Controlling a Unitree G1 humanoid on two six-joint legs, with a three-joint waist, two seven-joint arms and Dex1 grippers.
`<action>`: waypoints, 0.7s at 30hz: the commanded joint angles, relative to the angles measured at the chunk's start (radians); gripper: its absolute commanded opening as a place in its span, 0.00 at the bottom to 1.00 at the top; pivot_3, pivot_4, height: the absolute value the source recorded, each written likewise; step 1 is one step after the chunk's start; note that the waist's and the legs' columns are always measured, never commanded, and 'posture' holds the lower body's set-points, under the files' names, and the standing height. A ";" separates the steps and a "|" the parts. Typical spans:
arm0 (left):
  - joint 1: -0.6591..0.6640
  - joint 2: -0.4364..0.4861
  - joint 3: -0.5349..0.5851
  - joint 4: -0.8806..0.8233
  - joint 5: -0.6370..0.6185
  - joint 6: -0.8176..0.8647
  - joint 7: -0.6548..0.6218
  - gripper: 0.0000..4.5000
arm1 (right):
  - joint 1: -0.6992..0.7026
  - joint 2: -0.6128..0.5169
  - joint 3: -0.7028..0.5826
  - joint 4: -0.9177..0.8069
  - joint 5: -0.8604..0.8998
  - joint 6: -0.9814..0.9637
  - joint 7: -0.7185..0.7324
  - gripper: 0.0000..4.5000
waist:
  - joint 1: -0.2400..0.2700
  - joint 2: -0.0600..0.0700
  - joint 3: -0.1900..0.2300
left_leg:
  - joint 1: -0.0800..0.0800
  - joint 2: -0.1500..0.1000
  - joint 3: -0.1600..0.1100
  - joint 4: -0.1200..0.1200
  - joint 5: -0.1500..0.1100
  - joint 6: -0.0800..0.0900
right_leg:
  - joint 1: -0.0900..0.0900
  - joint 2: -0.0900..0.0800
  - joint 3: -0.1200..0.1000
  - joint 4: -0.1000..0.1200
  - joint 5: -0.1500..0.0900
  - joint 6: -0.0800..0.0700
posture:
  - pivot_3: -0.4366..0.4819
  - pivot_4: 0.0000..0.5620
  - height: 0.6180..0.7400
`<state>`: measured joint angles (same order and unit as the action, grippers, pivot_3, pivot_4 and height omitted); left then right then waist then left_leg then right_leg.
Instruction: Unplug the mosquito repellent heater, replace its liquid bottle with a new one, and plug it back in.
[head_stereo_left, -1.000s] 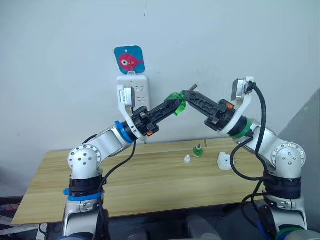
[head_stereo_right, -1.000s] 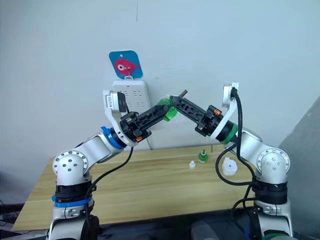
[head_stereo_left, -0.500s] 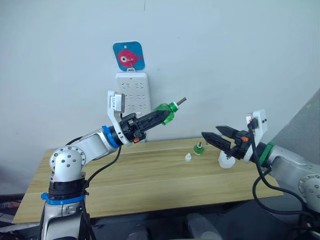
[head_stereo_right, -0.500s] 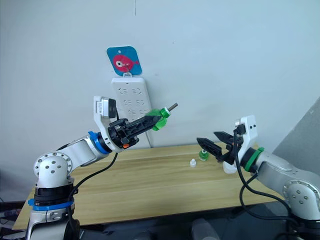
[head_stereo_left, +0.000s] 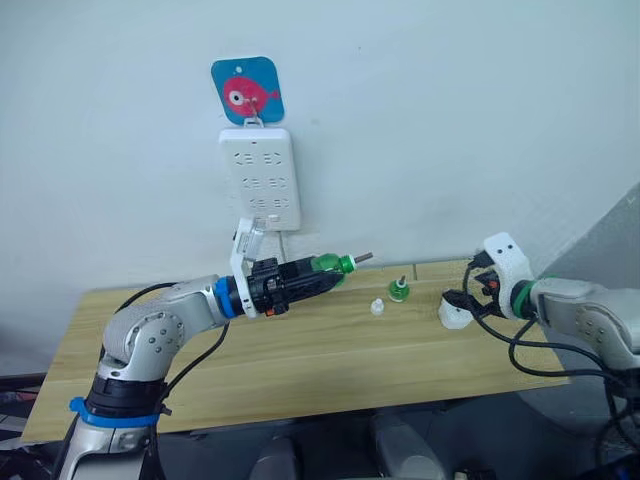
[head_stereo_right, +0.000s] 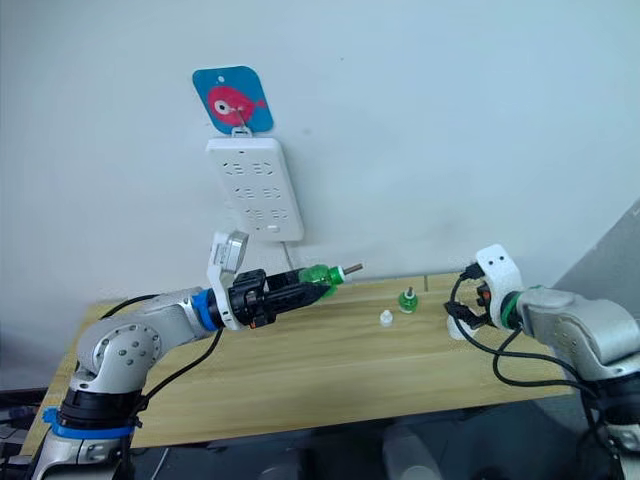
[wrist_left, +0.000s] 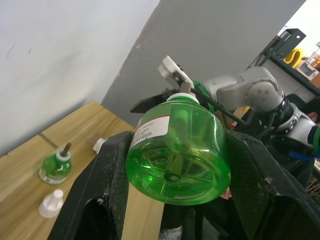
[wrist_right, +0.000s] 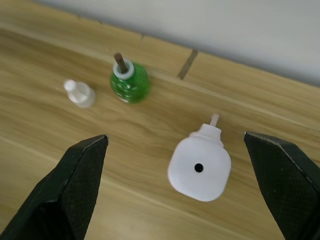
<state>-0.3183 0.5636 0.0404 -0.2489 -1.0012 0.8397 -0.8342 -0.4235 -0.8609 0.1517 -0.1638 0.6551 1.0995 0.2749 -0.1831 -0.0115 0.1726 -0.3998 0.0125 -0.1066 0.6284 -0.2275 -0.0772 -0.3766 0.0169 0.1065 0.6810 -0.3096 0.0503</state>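
Heater (wrist_right: 200, 169) lay on the table (head_stereo_left: 300, 370), unplugged, dark hole facing up, directly below the right gripper (wrist_right: 180, 187) and well apart from the power strip (head_stereo_left: 262, 178) on the wall. Right arm was much the nearer one. Its fingers (wrist_right: 80, 180) were spread wide, straddling the heater with a gap on each side, touching nothing. Left gripper (wrist_left: 170, 197) pinched a green bottle (wrist_left: 177, 150) by its sides, held off the table, wick (head_stereo_left: 364, 258) pointing toward the right arm, long axis roughly level. Second green bottle (wrist_right: 129, 82) stood upright near the heater, small white cap (wrist_right: 80, 94) just beside it. Judgement: next is a straight descent, then close on the heater.
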 joint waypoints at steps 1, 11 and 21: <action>0.023 0.010 -0.014 -0.068 0.044 -0.040 -0.037 0.53 | -0.075 0.015 0.059 0.083 -0.107 0.060 0.004 1.00 | 0.010 -0.001 0.008 | 0.000 0.000 0.000 0.000 0.000 0.000 | 0.000 0.000 0.000 0.000 0.000 0.000 | 0.28 0.33 1.00; 0.076 -0.027 -0.009 -0.119 0.052 -0.035 -0.020 0.53 | -0.186 0.115 0.055 0.280 -0.218 0.164 0.061 1.00 | 0.043 -0.002 0.042 | -0.002 0.000 0.000 0.000 0.000 0.001 | -0.002 -0.001 -0.001 0.001 0.003 -0.004 | 0.30 0.39 1.00; 0.092 -0.043 -0.017 -0.132 0.064 -0.041 -0.016 0.53 | -0.189 0.154 0.040 0.346 -0.291 0.193 0.075 1.00 | 0.046 -0.003 0.045 | -0.003 0.000 -0.001 0.000 -0.001 0.001 | -0.003 -0.001 -0.003 0.001 0.003 -0.005 | 0.32 0.40 1.00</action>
<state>-0.2282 0.5240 0.0247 -0.3433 -0.9375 0.8159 -0.8433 -0.6033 -0.7019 0.2154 0.1790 0.3823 1.2940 0.3401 -0.1374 -0.0141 0.2179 -0.4032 0.0124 -0.1079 0.6285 -0.2284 -0.0763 -0.3799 0.0158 0.1039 0.6818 -0.3065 0.0457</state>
